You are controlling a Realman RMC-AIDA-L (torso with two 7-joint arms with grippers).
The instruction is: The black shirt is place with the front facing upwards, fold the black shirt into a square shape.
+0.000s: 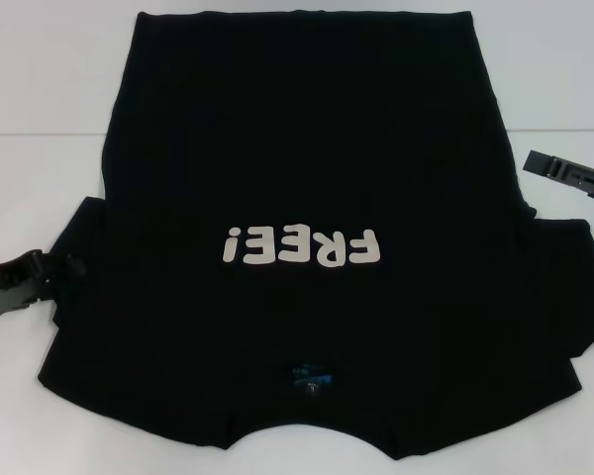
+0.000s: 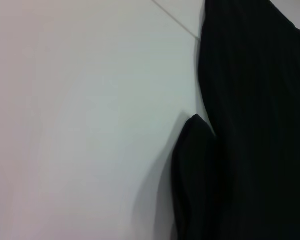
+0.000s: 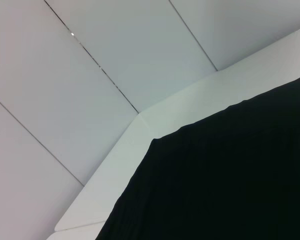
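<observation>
The black shirt point(image 1: 307, 148) lies spread flat on the white table point(image 1: 40, 119) with its front up. Its cream letters "FREE!" point(image 1: 302, 245) read upside down from the head view, and the small blue neck label point(image 1: 312, 377) is by the near edge. My left gripper point(image 1: 67, 269) sits low at the tip of the shirt's left sleeve point(image 1: 89, 297). My right gripper point(image 1: 535, 162) hovers just off the shirt's right side, above the right sleeve point(image 1: 564, 287). The left wrist view shows the shirt's side and sleeve point(image 2: 195, 175); the right wrist view shows a hem corner point(image 3: 215, 175).
White table surface runs along both sides of the shirt point(image 1: 564, 79). The right wrist view shows the table's far corner edge point(image 3: 140, 117) with grey panelled floor or wall beyond. The shirt's near edge hangs close to the table front.
</observation>
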